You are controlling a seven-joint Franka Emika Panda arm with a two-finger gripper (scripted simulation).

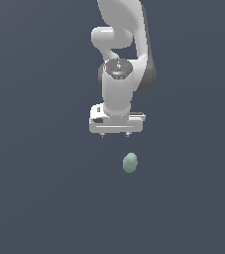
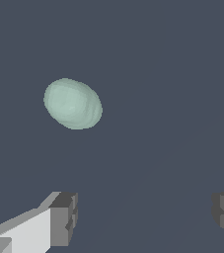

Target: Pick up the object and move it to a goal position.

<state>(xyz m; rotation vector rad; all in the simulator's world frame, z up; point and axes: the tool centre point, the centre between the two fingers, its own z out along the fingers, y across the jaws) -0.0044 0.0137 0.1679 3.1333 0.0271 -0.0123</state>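
Observation:
The object (image 1: 130,162) is a small pale mint-green egg-shaped lump lying on the dark grey surface. It also shows in the wrist view (image 2: 73,104). My white gripper (image 1: 115,135) hangs above the surface, behind the object and slightly toward the exterior view's left. In the wrist view the gripper (image 2: 145,215) is open, with its two grey fingertips (image 2: 64,217) far apart and nothing between them. The object lies outside the gap between the fingers and is not touched.
A flat dark grey surface (image 1: 44,198) fills both views. The white arm (image 1: 124,44) rises behind the gripper at the top of the exterior view.

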